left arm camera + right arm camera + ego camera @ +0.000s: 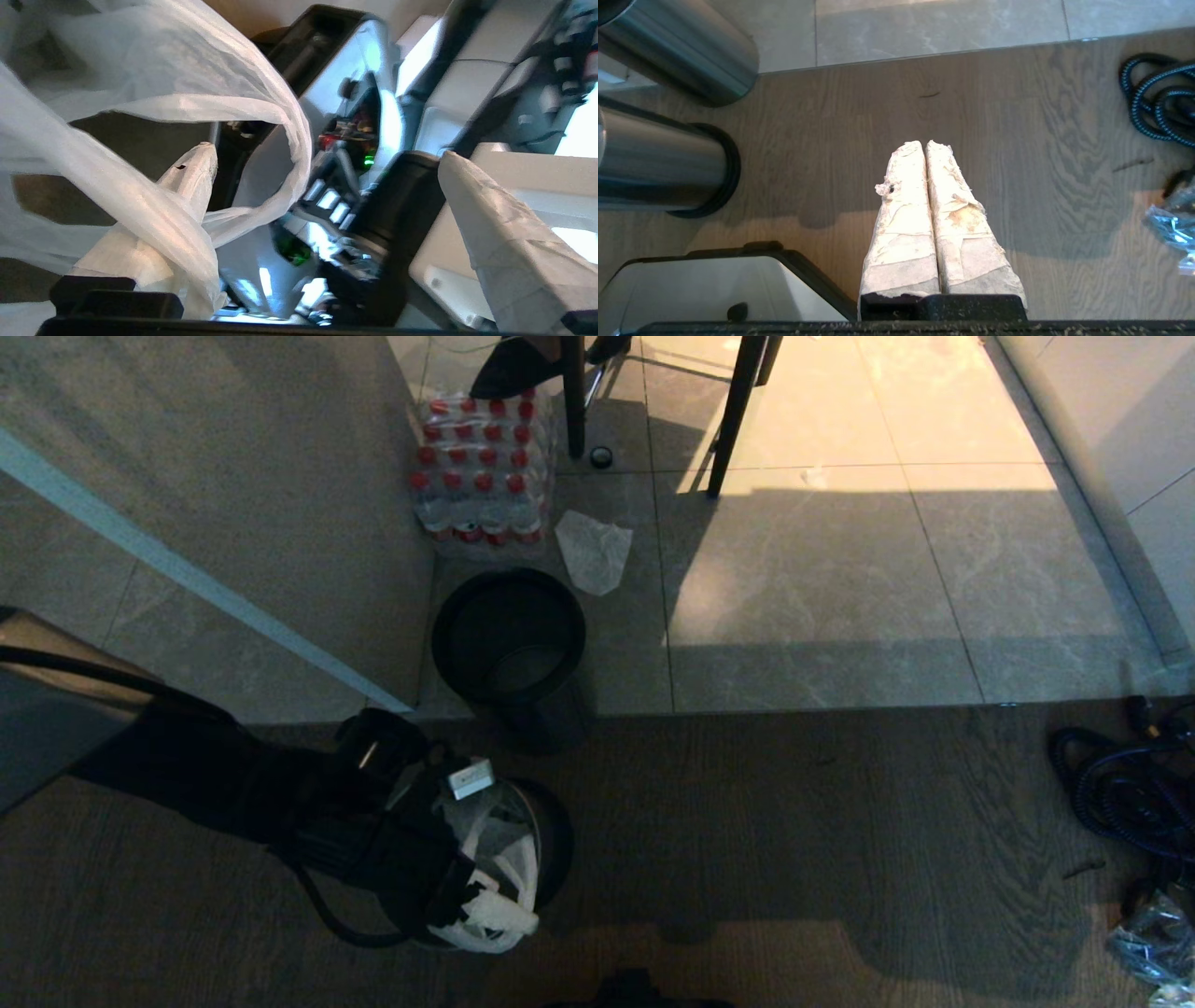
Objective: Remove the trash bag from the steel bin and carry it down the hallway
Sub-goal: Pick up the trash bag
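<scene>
- Left gripper [327,186] spread wide over the mouth of the steel bin [551,840]; taped fingers [191,182] far apart, nothing pinched between them.
- Trash bag [154,93], thin white plastic, sits in that bin; its top spills up around the gripper. In the left wrist view one loop handle [285,158] drapes across the nearer finger and hangs in the gap between the two fingers. The far finger [504,238] stands clear of the plastic.
- From above, the left arm comes in from the robot's left and covers most of the bin; bunched white plastic [499,910] shows at the bin's near side, just under the gripper.
- Steel bin stands on the wood-look floor [840,821], near the edge of the grey tiles.
- Second round bin [509,635], dark inside with steel sides, stands just beyond it on the tile edge, apart from the gripper.
- Flat white wrapper scrap [595,551] lies on the tiles past the second bin, beside a shrink-wrapped pack of red-capped bottles [481,467].
- Right gripper [927,154] hangs low over bare wood floor, taped fingers pressed together, holding nothing.
- Coiled dark cable [1120,793] lies well off to the robot's right.
</scene>
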Controlling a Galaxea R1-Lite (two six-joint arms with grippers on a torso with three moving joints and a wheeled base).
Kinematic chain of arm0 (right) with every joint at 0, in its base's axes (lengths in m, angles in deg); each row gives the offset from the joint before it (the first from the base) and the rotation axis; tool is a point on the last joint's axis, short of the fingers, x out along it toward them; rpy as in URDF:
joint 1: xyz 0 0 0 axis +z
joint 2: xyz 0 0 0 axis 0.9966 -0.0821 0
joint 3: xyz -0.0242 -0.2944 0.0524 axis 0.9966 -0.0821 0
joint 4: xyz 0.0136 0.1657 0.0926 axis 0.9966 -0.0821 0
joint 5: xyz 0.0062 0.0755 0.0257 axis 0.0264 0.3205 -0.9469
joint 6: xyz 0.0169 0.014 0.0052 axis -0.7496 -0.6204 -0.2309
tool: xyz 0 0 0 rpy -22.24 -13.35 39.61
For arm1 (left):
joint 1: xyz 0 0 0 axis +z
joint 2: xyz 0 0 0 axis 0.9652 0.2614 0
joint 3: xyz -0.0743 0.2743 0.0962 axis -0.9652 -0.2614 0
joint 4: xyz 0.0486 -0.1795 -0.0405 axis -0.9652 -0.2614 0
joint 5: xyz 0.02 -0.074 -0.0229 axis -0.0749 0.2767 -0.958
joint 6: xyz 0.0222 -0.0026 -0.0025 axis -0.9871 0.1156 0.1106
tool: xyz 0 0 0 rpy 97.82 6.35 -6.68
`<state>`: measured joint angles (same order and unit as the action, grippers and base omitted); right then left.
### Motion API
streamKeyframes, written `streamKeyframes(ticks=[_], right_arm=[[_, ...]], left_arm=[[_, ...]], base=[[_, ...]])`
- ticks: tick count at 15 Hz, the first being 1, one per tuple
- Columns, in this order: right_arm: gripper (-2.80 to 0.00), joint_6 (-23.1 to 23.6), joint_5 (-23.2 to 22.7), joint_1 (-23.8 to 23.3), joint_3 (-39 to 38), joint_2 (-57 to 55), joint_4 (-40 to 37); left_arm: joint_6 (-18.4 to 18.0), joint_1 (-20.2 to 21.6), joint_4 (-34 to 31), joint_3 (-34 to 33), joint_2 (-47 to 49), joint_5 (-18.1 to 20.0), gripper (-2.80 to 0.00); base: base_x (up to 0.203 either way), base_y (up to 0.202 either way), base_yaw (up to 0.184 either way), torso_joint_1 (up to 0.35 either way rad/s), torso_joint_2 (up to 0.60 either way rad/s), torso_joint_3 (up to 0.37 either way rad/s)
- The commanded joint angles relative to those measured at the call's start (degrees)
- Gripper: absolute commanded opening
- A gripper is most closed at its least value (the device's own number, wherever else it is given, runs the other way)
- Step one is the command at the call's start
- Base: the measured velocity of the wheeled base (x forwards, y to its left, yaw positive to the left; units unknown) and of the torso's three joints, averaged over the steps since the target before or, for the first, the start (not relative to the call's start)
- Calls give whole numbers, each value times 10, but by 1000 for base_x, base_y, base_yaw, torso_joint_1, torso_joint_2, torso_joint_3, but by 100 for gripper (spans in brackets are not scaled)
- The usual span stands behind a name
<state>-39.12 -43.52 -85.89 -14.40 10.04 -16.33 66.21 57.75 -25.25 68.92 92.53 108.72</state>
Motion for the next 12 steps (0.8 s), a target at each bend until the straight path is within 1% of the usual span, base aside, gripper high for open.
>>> streamKeyframes(ticks=[1,2,3,5,9,12], right_arm=[[-280,0,0,1,0,1,0],[-280,0,0,1,0,1,0],[-280,0,0,1,0,1,0],[-280,0,0,1,0,1,0],[-280,0,0,1,0,1,0],[-280,0,0,1,0,1,0]], left_arm=[[-1,-14,31,-10,8,-25,0],[-1,-16,36,-12,10,-27,0],[-2,-28,53,-17,18,-37,0],[-3,-33,59,-17,24,-46,0],[-3,-50,68,-14,32,-51,0],[-1,-50,68,-12,32,-48,0]], base=[[0,0,0,0,0,0],[0,0,0,0,0,0],[0,0,0,0,0,0],[0,0,0,0,0,0],[0,0,0,0,0,0],[0,0,0,0,0,0]])
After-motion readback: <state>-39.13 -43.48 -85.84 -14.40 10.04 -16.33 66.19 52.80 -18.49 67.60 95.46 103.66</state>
